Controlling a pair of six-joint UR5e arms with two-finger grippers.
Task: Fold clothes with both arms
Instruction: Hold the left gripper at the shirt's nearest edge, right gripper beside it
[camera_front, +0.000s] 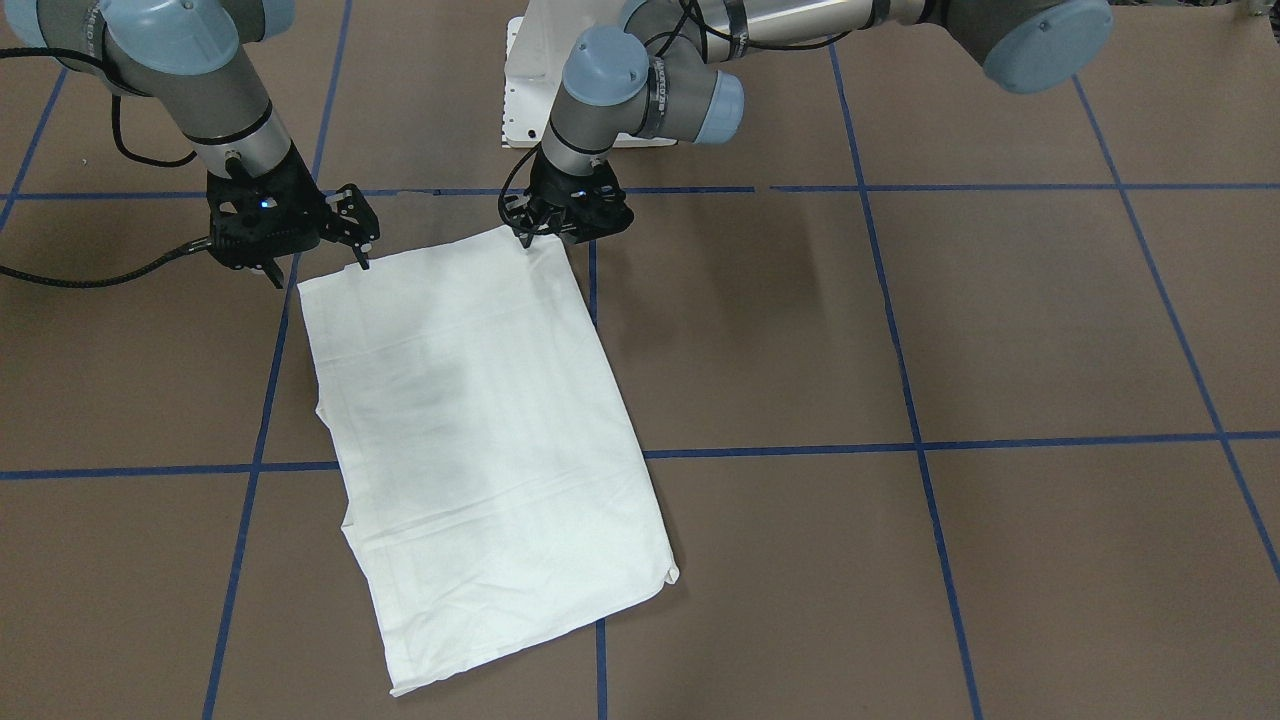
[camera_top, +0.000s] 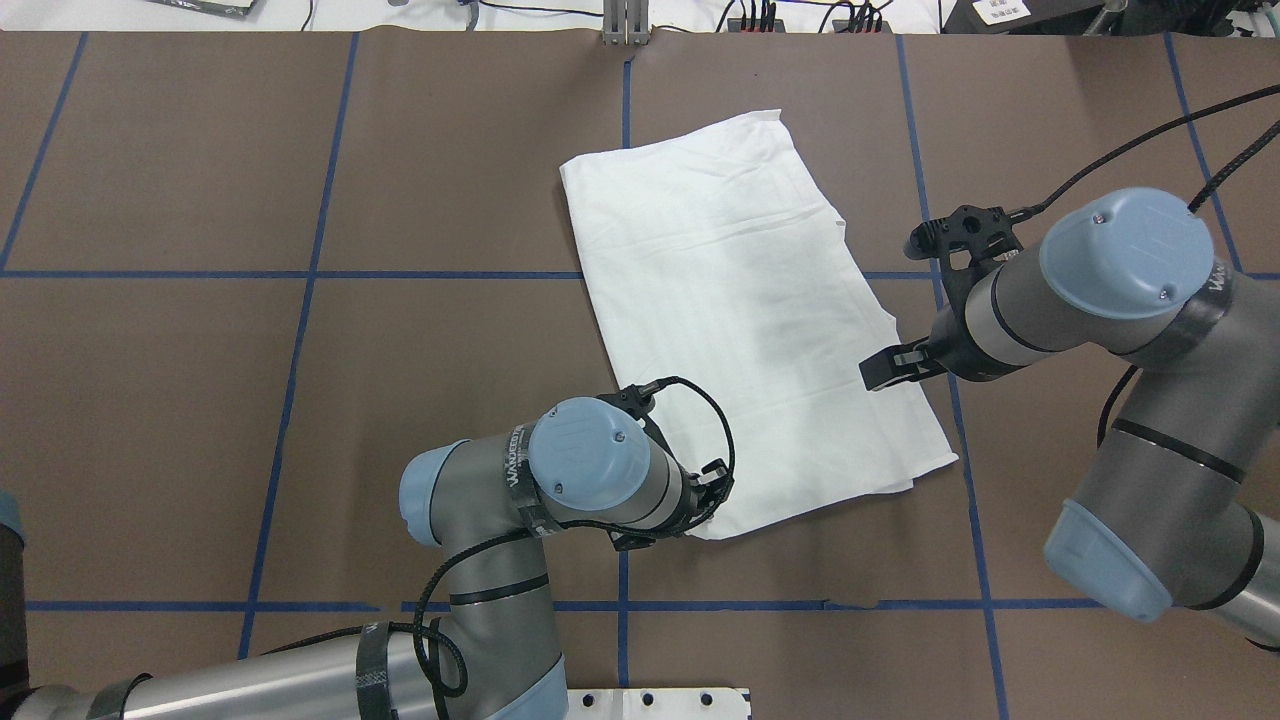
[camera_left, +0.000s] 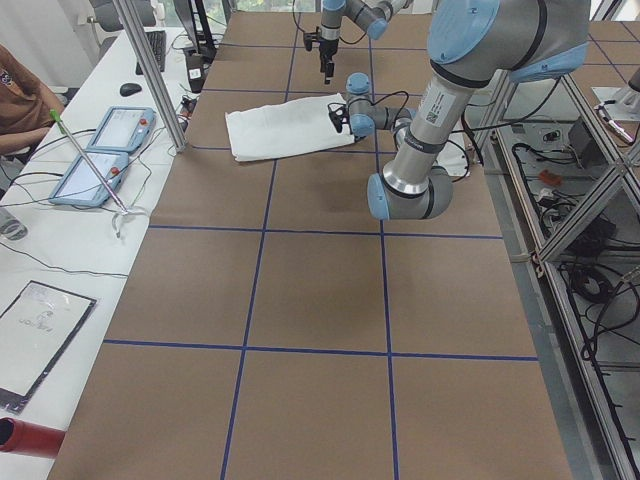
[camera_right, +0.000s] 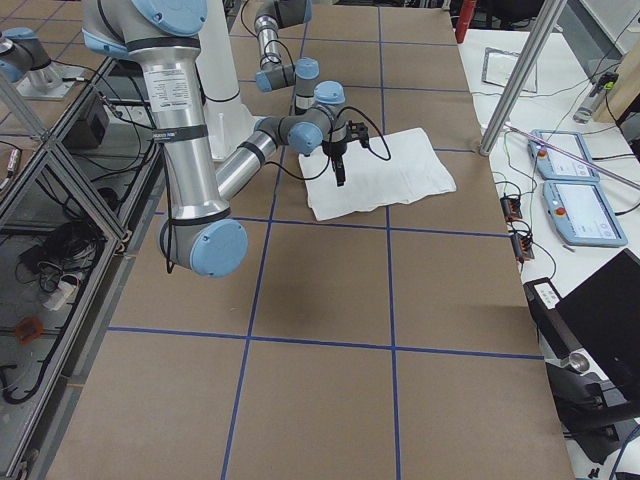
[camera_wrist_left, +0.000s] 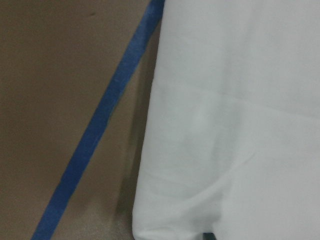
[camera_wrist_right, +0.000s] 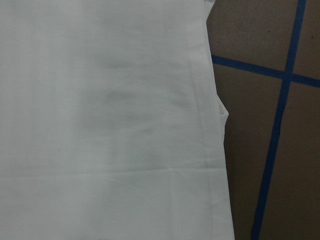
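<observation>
The clothes are one white shirt, folded into a long rectangle and lying flat and askew on the brown table. My left gripper is low at the shirt's corner nearest the robot's base, and its jaws look open. The left wrist view shows that shirt corner flat on the table beside a blue line. My right gripper hovers open above the shirt's other long edge, holding nothing. The right wrist view shows the shirt's hemmed edge with a small notch, and the table with crossing blue lines beside it.
Blue tape lines divide the brown table into squares. The white pedestal base stands behind the left gripper. Beyond the table's far edge are control tablets, cables and a seated person.
</observation>
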